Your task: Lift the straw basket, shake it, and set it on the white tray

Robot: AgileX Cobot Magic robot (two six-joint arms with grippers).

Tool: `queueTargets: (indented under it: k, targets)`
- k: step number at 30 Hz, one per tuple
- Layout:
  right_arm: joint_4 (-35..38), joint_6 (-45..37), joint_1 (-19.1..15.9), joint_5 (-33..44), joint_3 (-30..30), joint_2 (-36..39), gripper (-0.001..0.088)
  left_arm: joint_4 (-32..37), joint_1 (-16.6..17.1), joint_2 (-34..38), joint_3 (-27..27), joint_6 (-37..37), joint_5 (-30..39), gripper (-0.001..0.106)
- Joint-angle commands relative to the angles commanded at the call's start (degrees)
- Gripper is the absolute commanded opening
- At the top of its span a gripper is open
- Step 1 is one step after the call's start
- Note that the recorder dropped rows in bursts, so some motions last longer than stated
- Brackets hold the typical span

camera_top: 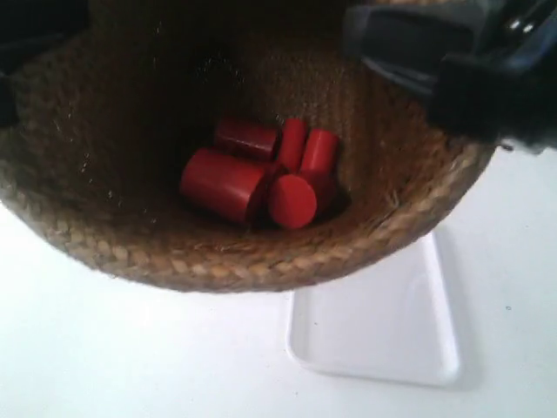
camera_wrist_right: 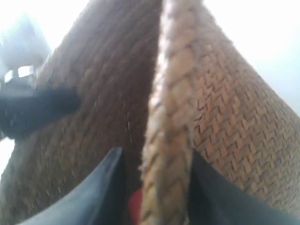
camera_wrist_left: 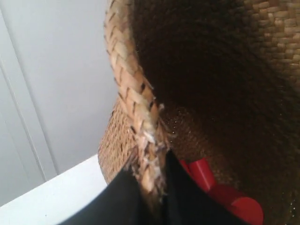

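The straw basket (camera_top: 261, 261) hangs high in the air, close to the exterior camera, with its mouth facing it. Several red cylinders (camera_top: 261, 174) lie inside on its bottom. My left gripper (camera_wrist_left: 152, 164) is shut on the braided rim (camera_wrist_left: 131, 84), one finger inside and one outside. My right gripper (camera_wrist_right: 157, 157) is shut on the rim (camera_wrist_right: 173, 93) on the opposite side. The white tray (camera_top: 383, 331) lies on the table below, partly hidden by the basket. The arm at the exterior view's right (camera_top: 461, 70) shows dark at the rim.
White table surface (camera_top: 104, 348) spreads around the tray. In the right wrist view the other gripper (camera_wrist_right: 33, 110) shows across the basket. A pale wall (camera_wrist_left: 56, 84) stands behind the table edge in the left wrist view.
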Motion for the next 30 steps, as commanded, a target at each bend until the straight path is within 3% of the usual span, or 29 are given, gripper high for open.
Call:
queueTargets:
  k: [3,6,8,9,10,11,13,15,18,19,21,22,24,25,26,28,29,30]
  targets:
    - [1.67,2.19,-0.26,3.57,-2.05,1.67,0.0000,-0.55,-0.41,0.60,-2.00,-0.44,0.04,0.000]
    - [1.94,3.32,0.64,11.22,-6.65,-4.16,0.0000,-0.55,-0.76,-3.75,-5.51,-3.26,0.26,0.000]
    - [-0.14,-1.27,1.23,5.36,-3.55,-6.09,0.0000,-0.65,-0.21,-3.63,-3.71,-0.95,0.43,0.000]
    - [-0.01,-2.30,0.85,2.84,-1.00,-3.59,0.0000,-0.83,-0.19,-1.88,-1.82,-0.76,0.10,0.000]
    - [0.16,-2.54,-0.36,1.17,1.76,0.78,0.0000,-0.14,-0.09,2.14,0.06,4.39,-0.59,0.000]
    - [1.11,-0.97,-0.49,2.44,1.47,1.55,0.0000,-0.54,-0.09,2.45,-0.32,4.45,-0.33,0.000]
    - [2.91,2.70,0.11,7.50,-1.85,-3.15,0.0000,-0.67,-0.33,-1.09,-3.64,-0.58,0.19,0.000]
    - [2.57,1.68,0.72,7.18,-2.58,-8.94,0.0000,-0.67,-0.33,-4.04,-4.84,-0.56,0.14,0.000]
    - [2.64,-4.20,-1.57,-0.03,4.47,-1.43,0.0000,-0.56,1.27,3.64,1.15,5.78,-1.85,0.000]
    - [6.48,-0.56,-1.82,3.33,3.01,-0.84,0.0000,-1.75,1.79,3.92,-0.26,4.69,0.47,0.000]
    - [6.95,-0.16,-0.34,11.94,-1.44,-6.33,0.0000,-2.43,1.50,-0.99,-4.57,0.14,4.00,0.000]
    - [6.95,-0.54,-0.22,12.27,-2.12,-8.09,0.0000,-2.43,1.50,-2.35,-5.34,0.01,3.64,0.000]
    - [6.71,-3.04,-0.25,3.48,-0.19,-9.17,0.0000,-2.43,1.61,-2.22,-4.25,0.39,0.44,0.000]
    - [6.81,-5.33,-1.07,-3.16,2.86,-5.17,0.0000,-2.43,1.61,0.90,-2.09,1.01,-1.50,0.000]
    - [7.18,-5.44,-1.56,-4.14,3.12,-2.76,0.0000,-2.43,1.61,2.42,-1.75,2.98,-1.25,0.000]
    - [10.15,-4.18,-1.62,2.74,-0.50,-2.97,0.0000,-3.16,1.61,1.12,-4.20,3.29,3.37,0.000]
    - [10.15,-4.18,-0.90,10.68,-3.71,-6.19,0.0000,-3.26,1.61,-2.48,-6.77,1.21,6.34,0.000]
    - [10.57,-4.18,-0.42,12.07,-4.66,-7.63,0.0000,-3.26,1.61,-4.22,-7.35,0.45,6.34,0.000]
